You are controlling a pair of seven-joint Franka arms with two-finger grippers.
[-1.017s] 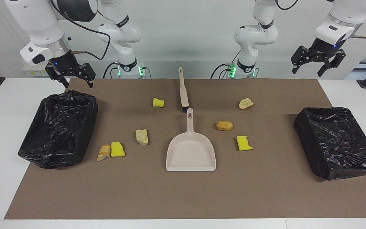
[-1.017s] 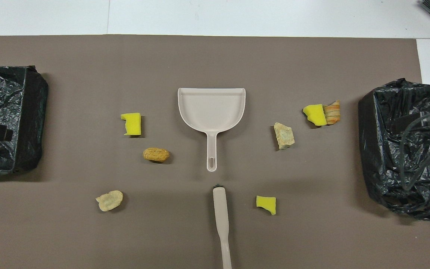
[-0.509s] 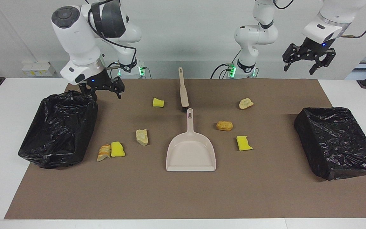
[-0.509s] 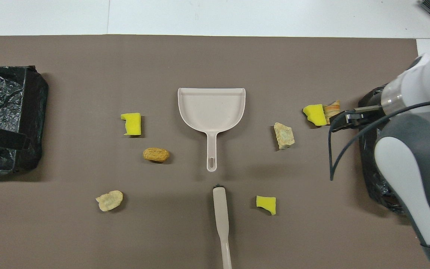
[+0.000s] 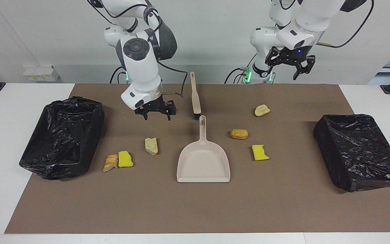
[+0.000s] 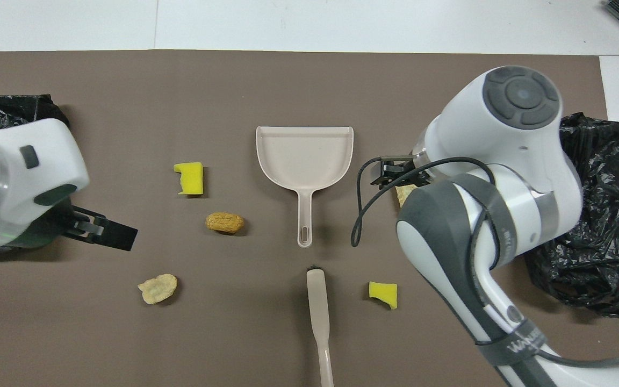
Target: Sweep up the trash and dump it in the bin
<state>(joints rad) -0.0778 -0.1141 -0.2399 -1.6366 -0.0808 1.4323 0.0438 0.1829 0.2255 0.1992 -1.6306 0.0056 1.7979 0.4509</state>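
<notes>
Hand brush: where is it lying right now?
The hand brush lies flat on the brown mat, mid-table, nearer the robots than the dustpan; its bristle end sits just short of the dustpan's handle tip, with neither tool on it.

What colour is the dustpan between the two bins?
Pale beige, almost cream, pan and handle alike. The dustpan shows best in the overhead view.

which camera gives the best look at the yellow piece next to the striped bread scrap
The facing view: that yellow piece lies in full sight, touching the striped bread scrap beside the bin. In the overhead view the right arm covers both.
</notes>
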